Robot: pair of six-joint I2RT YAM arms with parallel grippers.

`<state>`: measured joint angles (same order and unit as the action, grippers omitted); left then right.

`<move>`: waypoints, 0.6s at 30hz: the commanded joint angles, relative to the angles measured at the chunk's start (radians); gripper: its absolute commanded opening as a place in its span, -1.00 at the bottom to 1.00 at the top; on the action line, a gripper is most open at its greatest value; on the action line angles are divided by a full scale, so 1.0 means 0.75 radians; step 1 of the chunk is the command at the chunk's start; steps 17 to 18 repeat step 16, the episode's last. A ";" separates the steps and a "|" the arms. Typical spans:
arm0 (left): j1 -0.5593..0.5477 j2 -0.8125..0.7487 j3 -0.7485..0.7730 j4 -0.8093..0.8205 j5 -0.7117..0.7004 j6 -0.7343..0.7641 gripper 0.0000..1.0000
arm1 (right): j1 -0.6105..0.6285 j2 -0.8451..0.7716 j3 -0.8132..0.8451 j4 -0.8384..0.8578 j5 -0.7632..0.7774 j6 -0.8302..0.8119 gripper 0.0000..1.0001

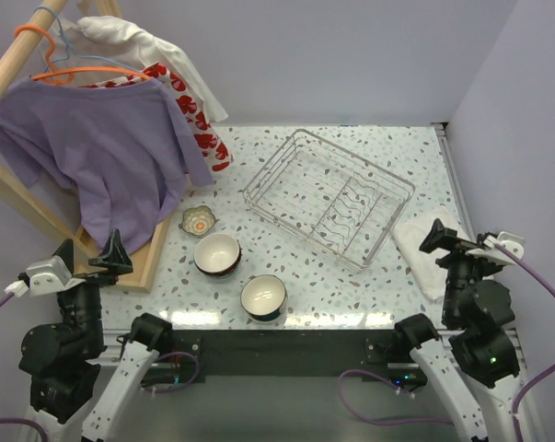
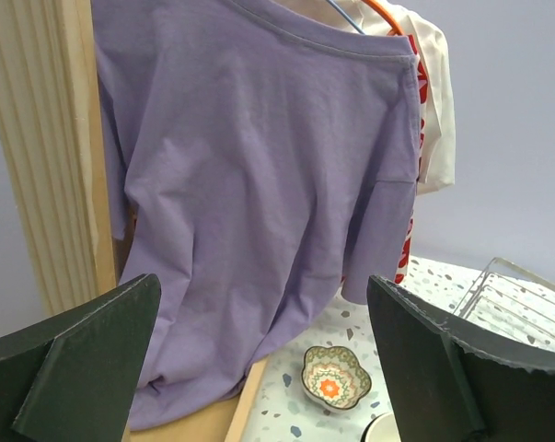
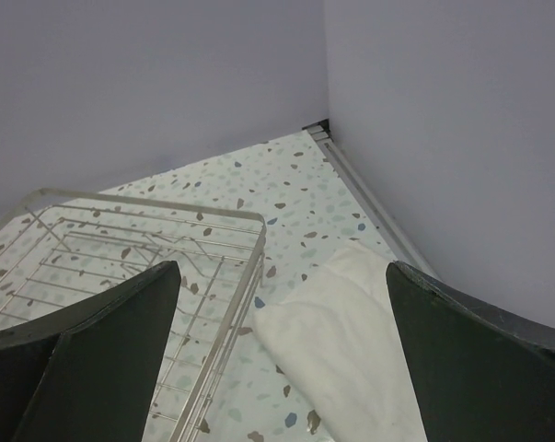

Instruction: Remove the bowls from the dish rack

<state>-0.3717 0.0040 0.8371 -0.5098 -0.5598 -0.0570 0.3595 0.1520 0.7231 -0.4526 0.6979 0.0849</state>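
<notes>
The silver wire dish rack [image 1: 328,198] stands at the back middle of the table, and I see no bowl inside it. Three bowls sit on the table to its front left: a small flower-shaped patterned bowl [image 1: 200,221], a dark red bowl [image 1: 217,254] and a teal bowl [image 1: 263,297]. Other bowls are out of view. My left gripper [image 1: 88,254] is open and empty, raised at the near left. Its wrist view shows the patterned bowl [image 2: 336,376] and the rack's corner [image 2: 521,304]. My right gripper [image 1: 450,241] is open and empty at the near right, with the rack [image 3: 121,258] to its left.
A wooden clothes stand [image 1: 38,198] with a purple shirt [image 1: 111,147] and other garments fills the back left, and its base board [image 1: 153,253] lies beside the bowls. A folded white cloth [image 1: 420,249] lies right of the rack and under my right gripper [image 3: 351,341]. Walls close the back and right.
</notes>
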 commanded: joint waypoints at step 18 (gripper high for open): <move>0.001 -0.122 -0.018 0.117 -0.082 0.029 1.00 | -0.001 -0.057 -0.044 0.100 0.010 0.007 0.97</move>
